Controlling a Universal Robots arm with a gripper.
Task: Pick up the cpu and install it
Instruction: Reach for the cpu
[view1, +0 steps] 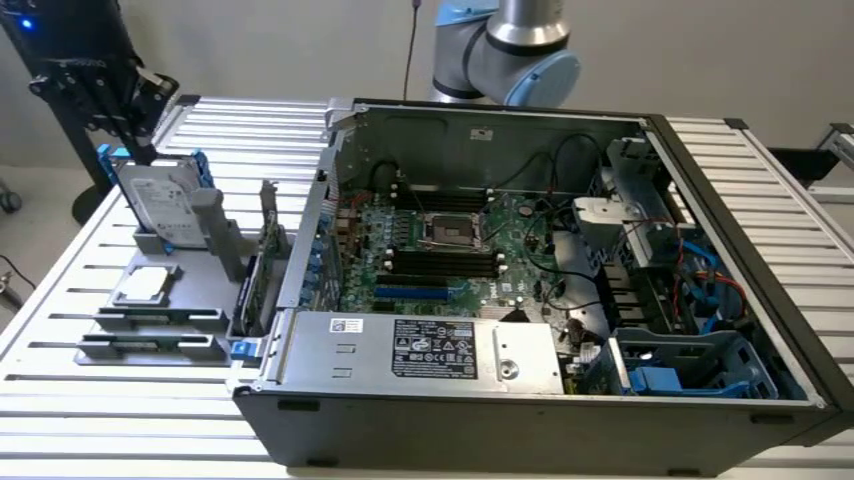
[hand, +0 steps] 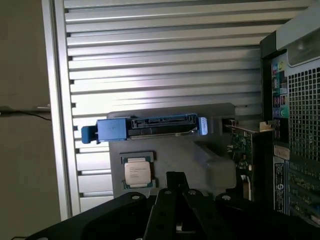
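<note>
One arm (view1: 514, 50) reaches to the exterior view's ten o'clock, its pincer (view1: 134, 145) closed, empty, pointing down over the hard drive (view1: 158, 205). The cpu (view1: 144, 285) lies apart on a grey holder (view1: 187, 318), at the pincer's six o'clock.

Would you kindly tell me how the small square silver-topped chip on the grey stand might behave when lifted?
The small flat silver-topped cpu looks rigid, so it probably won't flex. Its smooth metal lid may be slippery. Lying flat on the grey plastic stand, it seems unlikely to roll or tip, though thin edges offer little grip.
</note>
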